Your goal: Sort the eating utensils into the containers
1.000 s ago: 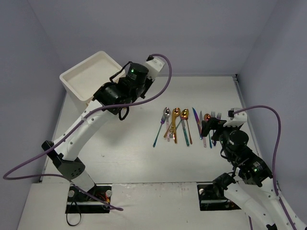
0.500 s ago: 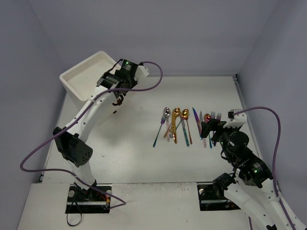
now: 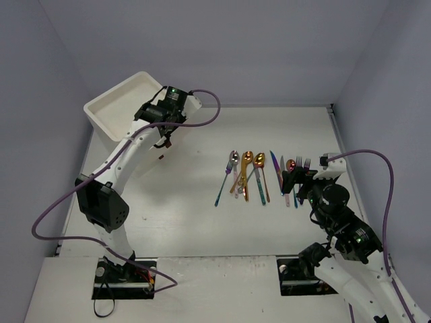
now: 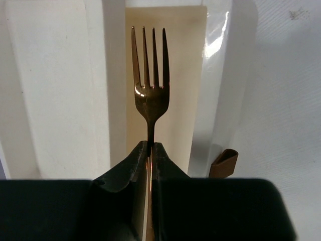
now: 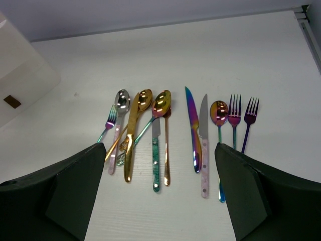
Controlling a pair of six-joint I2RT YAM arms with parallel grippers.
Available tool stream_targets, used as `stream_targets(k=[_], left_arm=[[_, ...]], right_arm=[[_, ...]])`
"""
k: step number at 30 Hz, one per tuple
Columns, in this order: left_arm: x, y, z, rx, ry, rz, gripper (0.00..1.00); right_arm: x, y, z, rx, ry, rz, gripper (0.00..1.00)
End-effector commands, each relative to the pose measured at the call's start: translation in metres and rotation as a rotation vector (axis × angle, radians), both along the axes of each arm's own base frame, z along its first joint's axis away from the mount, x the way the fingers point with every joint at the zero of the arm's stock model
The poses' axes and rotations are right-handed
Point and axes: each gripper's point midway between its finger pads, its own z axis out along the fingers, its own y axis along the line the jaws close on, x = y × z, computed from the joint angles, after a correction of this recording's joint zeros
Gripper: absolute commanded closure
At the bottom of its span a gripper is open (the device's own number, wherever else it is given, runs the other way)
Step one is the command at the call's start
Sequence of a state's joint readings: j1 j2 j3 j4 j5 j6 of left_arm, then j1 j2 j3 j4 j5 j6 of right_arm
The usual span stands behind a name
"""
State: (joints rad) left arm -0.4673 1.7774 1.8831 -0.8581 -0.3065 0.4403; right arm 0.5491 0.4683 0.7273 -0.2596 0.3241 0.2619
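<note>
Left wrist: the left gripper (image 4: 150, 148) is clamped on the handle of a copper-gold fork (image 4: 150, 95), apparently carried to the white drawer cabinet (image 4: 60, 90) for release. The fork's long axis runs straight out from the fingertips, tines leading. A brown drawer handle (image 4: 224, 163) sits just right of the jaws.

Right wrist: the right gripper (image 5: 159, 150) is spread wide over the row of utensils (image 5: 129, 145). Their handles point toward it, probably lined up for the next pick.

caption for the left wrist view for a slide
Left gripper pinching a gold fork by its handle, tines up, in front of the white cabinet.
</note>
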Motion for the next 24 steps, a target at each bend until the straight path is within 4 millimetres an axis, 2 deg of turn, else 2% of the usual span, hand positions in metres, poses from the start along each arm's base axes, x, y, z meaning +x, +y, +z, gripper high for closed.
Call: stream_targets(k=[1, 2, 6, 11, 15, 18, 20, 22, 24], left_arm=[[0.011, 0.015, 0.018, -0.04, -0.078, 0.091, 1.0], [0.012, 0.015, 0.018, -0.035, -0.081, 0.099, 1.0], [0.014, 0.014, 0.021, -0.046, -0.091, 0.106, 0.85], [0.014, 0.016, 0.026, -0.052, -0.106, 0.127, 0.62], [0.005, 0.003, 0.053, -0.158, -0.163, 0.132, 0.54], [-0.011, -0.023, 0.078, -0.319, -0.208, 0.123, 0.49], [-0.029, -0.055, 0.088, -0.384, -0.22, 0.089, 0.47], [-0.046, -0.088, 0.088, -0.442, -0.209, 0.066, 0.45], [-0.06, -0.118, 0.079, -0.539, -0.169, 0.081, 0.41]], right_arm=[[0.006, 0.004, 0.007, 0.023, -0.025, 0.001, 0.12], [0.006, 0.004, 0.007, 0.022, -0.025, 0.002, 0.12], [0.006, 0.005, 0.006, 0.022, -0.024, 0.005, 0.12], [0.006, 0.005, 0.006, 0.023, -0.022, 0.008, 0.12], [0.008, 0.007, 0.005, 0.014, -0.013, 0.012, 0.12], [0.008, 0.007, 0.005, 0.013, -0.014, 0.012, 0.12], [0.008, 0.007, 0.008, 0.014, -0.018, 0.011, 0.12], [0.008, 0.008, 0.009, 0.014, -0.018, 0.014, 0.12], [0.008, 0.01, 0.012, 0.019, -0.019, 0.024, 0.12]])
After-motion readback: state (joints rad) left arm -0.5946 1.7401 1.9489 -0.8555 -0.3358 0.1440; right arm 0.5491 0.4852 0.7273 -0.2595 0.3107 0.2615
